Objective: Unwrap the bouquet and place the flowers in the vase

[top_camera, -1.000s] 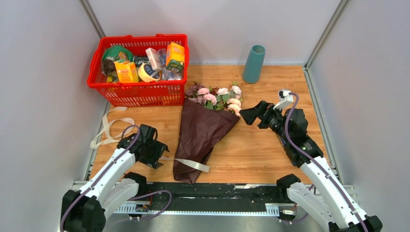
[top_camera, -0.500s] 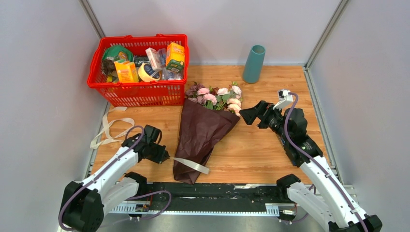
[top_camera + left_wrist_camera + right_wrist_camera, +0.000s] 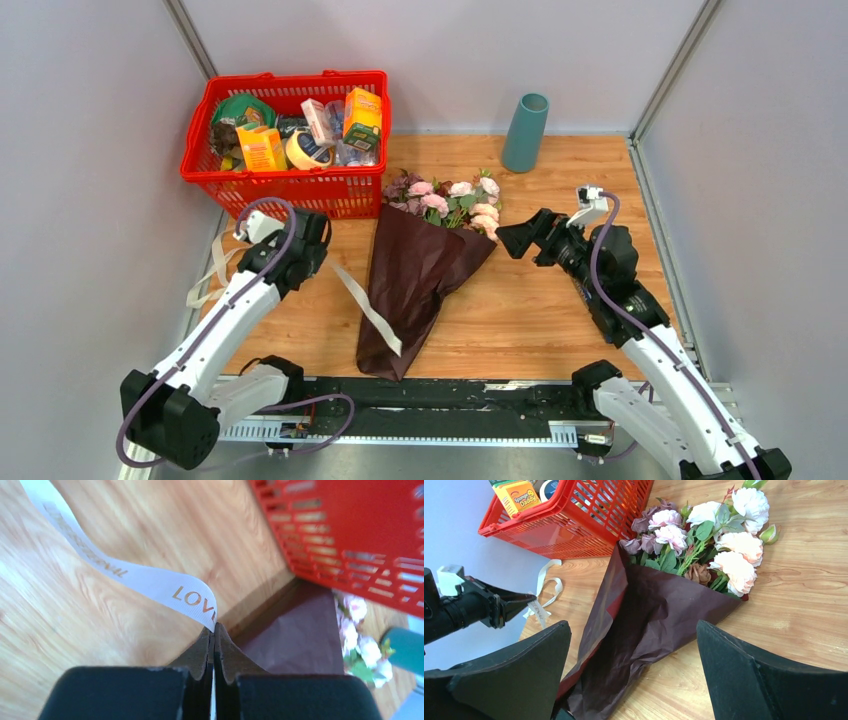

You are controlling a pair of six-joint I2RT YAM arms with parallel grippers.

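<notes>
Two arms, one engaged. Left gripper (image 3: 214, 632) is pinched fully shut partway along the cream ribbon (image 3: 368, 310), up near the red basket (image 3: 290, 195). The ribbon runs back to the near end of the bouquet (image 3: 415, 270). Bouquet lies mid table (image 3: 560, 320), blooms toward the far side, paper on. Right gripper (image 3: 508, 242) is wide open and empty, just right of the flowers (image 3: 455, 200). Vase (image 3: 524, 132) stands upright at far right, well apart. Step: untying. Next, probably: draw the ribbon clear (can't tell if it's free of the wrap), then open the paper.
</notes>
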